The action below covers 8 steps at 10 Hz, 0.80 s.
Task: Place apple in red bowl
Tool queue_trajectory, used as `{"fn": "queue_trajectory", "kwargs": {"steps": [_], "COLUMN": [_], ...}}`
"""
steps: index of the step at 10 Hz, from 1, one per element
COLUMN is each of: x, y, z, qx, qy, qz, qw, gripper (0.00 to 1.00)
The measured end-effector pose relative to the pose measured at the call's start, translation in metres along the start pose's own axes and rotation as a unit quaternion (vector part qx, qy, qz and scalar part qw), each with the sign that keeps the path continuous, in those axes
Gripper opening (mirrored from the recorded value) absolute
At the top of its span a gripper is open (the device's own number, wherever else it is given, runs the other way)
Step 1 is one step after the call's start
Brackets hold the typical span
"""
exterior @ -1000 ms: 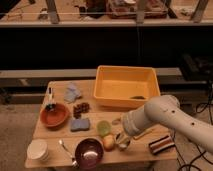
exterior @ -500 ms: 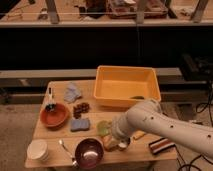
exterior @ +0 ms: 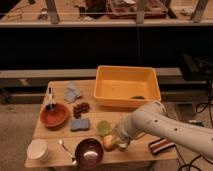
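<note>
The apple (exterior: 108, 143) is a small yellow-orange fruit near the table's front edge, between the purple bowl and my arm. The red bowl (exterior: 54, 115) is a wide terracotta bowl on the left of the table, a good way left of the apple, with a small brush (exterior: 50, 103) resting at its far rim. My gripper (exterior: 119, 141) hangs at the end of the white arm, low over the table. It is right beside the apple on its right side, and its body partly hides the fruit.
A pale green round object (exterior: 104, 127) lies just behind the apple. A shiny purple bowl (exterior: 89, 152), a spoon (exterior: 65, 148) and a white bowl (exterior: 37, 149) line the front. A blue sponge (exterior: 80, 124), dark grapes (exterior: 81, 107), a blue cloth (exterior: 73, 92), a yellow tub (exterior: 127, 86) and a dark packet (exterior: 161, 146) are also there.
My arm has moved lower, keeping the gripper just right of the apple. The apple and bowls have not moved.
</note>
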Motion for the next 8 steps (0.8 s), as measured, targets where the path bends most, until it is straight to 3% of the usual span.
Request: {"fn": "queue_trajectory", "kwargs": {"steps": [2, 8], "x": [-0.007, -0.011], "y": [0.0, -0.001], "z": [0.005, 0.028], "qx": [-0.002, -0.018], "qy": [0.008, 0.034], "qz": [-0.014, -0.011], "qw": [0.9999, 0.9992], "gripper": [0.77, 0.8]}}
